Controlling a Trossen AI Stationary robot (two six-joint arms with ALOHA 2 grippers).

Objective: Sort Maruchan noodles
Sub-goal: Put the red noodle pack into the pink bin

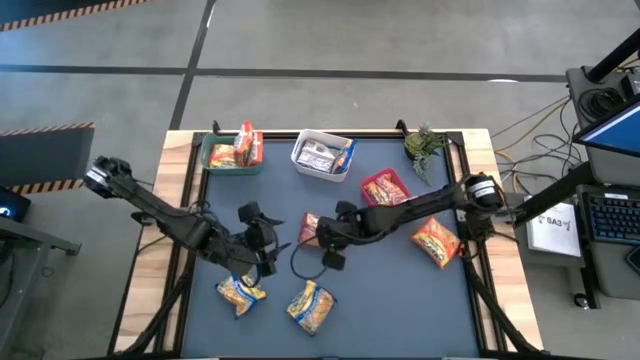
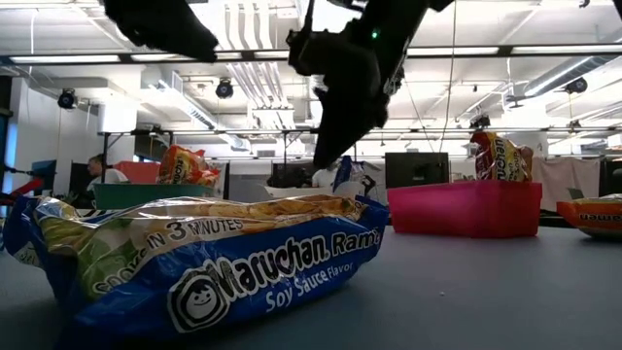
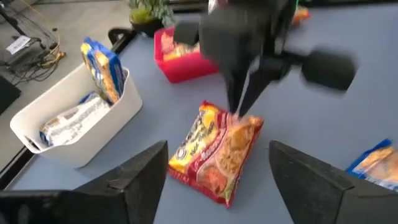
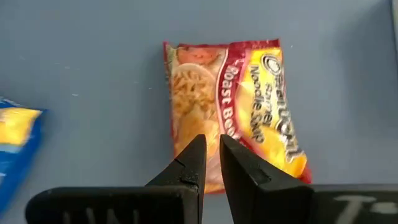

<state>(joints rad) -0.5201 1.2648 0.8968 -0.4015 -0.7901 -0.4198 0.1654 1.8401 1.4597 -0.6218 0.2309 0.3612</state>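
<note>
A red Maruchan noodles packet point(image 4: 230, 106) lies flat on the blue mat at mid-table point(image 1: 309, 228). My right gripper point(image 4: 211, 152) hangs over it from the right, pointing steeply down, shut, its tips at the packet's edge point(image 3: 239, 115). My left gripper point(image 3: 217, 149) stands open just left of the packet point(image 1: 258, 232), raised above the mat and aimed at it, with nothing between its fingers. Two blue packets point(image 1: 240, 292) point(image 1: 310, 306) lie near the front edge, and an orange one point(image 1: 436, 241) lies at the right. My right gripper comes at the red packet from above, slanting in from the table's right, with its shut tips over the packet's short edge point(image 3: 244, 119). The packet lies flat on the mat. Whether the tips touch it, I cannot tell.
Three bins stand along the far edge: green point(image 1: 215, 160) with orange packets, white point(image 1: 300, 160) with silver and blue ones, red point(image 1: 372, 182) with red ones. A small plant point(image 1: 425, 145) sits at the far right corner. One blue packet point(image 2: 214, 262) fills the low view's foreground.
</note>
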